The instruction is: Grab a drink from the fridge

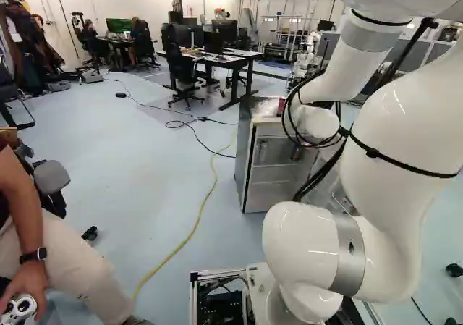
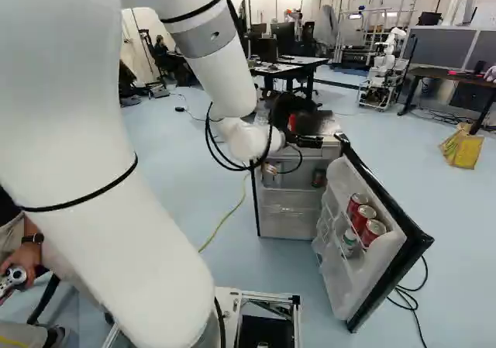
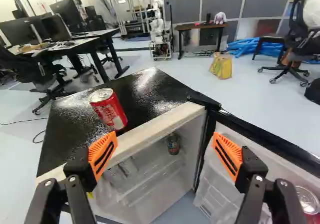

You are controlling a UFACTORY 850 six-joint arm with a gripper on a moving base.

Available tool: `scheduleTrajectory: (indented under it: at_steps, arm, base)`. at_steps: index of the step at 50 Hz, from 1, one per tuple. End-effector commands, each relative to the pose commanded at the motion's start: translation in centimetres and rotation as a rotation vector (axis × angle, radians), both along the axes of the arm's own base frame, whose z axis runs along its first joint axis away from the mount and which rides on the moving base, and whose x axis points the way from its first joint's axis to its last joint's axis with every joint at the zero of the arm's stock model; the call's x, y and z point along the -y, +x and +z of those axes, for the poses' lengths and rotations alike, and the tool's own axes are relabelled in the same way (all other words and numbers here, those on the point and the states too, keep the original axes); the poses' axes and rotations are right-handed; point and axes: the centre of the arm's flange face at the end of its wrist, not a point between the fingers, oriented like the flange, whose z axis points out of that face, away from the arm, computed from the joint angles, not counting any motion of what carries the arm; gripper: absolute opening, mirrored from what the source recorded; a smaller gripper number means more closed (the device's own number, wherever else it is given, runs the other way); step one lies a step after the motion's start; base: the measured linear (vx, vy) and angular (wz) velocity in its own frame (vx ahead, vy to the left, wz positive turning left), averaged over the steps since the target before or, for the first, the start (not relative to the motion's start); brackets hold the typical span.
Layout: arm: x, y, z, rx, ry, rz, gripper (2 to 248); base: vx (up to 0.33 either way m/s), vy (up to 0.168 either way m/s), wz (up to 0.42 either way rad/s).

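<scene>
As the arm points out over the open fridge (image 3: 165,118), the gripper (image 2: 308,140) has nothing in its grasp, its two orange pads (image 3: 102,156) standing wide apart. And there's a drink right ahead: a red can (image 3: 108,109) upright on the black fridge top, beyond the pad farther from the door, near the front edge and not touched by either finger!

Look down between the fingers and there's more: a dark can (image 3: 173,144) sits inside the fridge, deeper in and lower than the pads, near the hinge side. Over on the open door (image 2: 387,243), three red cans (image 2: 363,218) line up on a shelf in the right base view, with a small bottle (image 2: 349,243) just beside them. In the wrist view one of those door cans peeks out beyond the finger on the door side, well outside the gap.

What stands in the way? For the dark can, it's the pale front edge of the fridge top, between the gripper's level and the inside; the door swings wide on the other flank. Farther out, a desk with monitors (image 3: 60,19) stands behind the fridge, another robot (image 3: 159,29) rises beyond it, a yellow bag (image 3: 221,66) sits on the floor, and a yellow cable (image 1: 195,224) snakes past on the left base view's side.
</scene>
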Motion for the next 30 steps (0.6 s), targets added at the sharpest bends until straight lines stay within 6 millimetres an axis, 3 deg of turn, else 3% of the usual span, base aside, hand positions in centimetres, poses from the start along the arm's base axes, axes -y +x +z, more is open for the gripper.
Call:
scheduleTrajectory:
  at_steps: [30]
  arm:
    - [4.1,-1.1,2.2,-0.03,0.035,-0.091,247]
  base:
    - [0.0,0.0,0.0]
